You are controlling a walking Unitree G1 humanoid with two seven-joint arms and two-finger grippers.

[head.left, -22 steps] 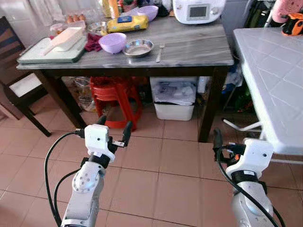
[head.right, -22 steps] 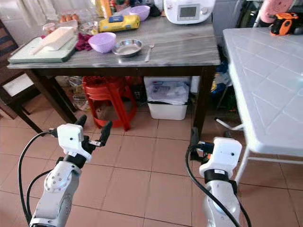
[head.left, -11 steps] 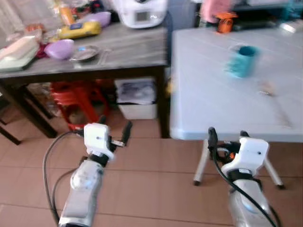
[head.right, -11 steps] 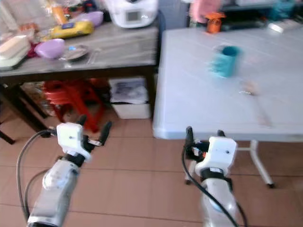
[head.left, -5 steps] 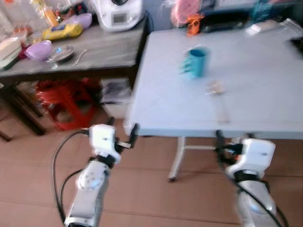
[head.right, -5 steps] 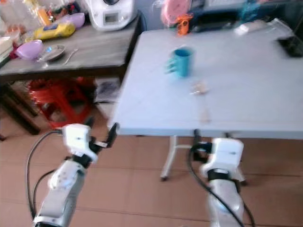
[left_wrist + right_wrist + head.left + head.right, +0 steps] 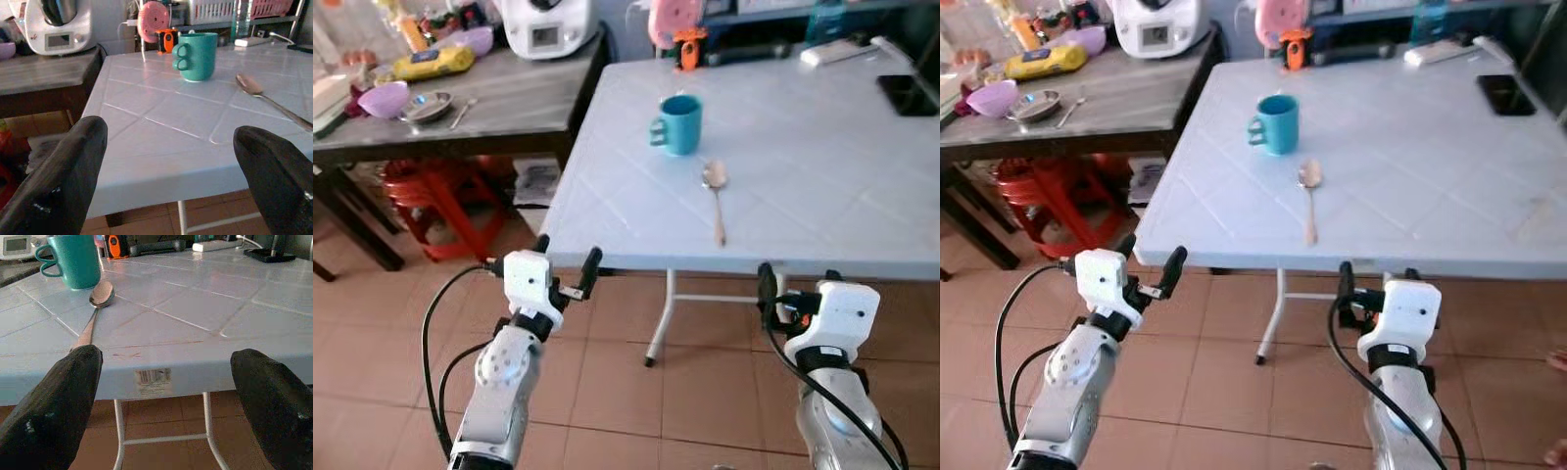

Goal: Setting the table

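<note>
Before you, just in front of the near edge of the white counter (image 7: pixel 822 147), your left end effector (image 7: pixel 566 269) and right end effector (image 7: pixel 795 286) hover spread wide, holding nothing. On the counter, a teal mug (image 7: pixel 677 123) stands just behind a spoon (image 7: pixel 716 196). A cluttered dark counter (image 7: pixel 509 98) sits left.

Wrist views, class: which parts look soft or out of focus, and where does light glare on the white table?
Left wrist view: near black fingers blurred, teal mug sharp. Right wrist view: fingers soft, spoon crisp, pale sheen across the white table. Left eye view: table and mug sharp.
</note>
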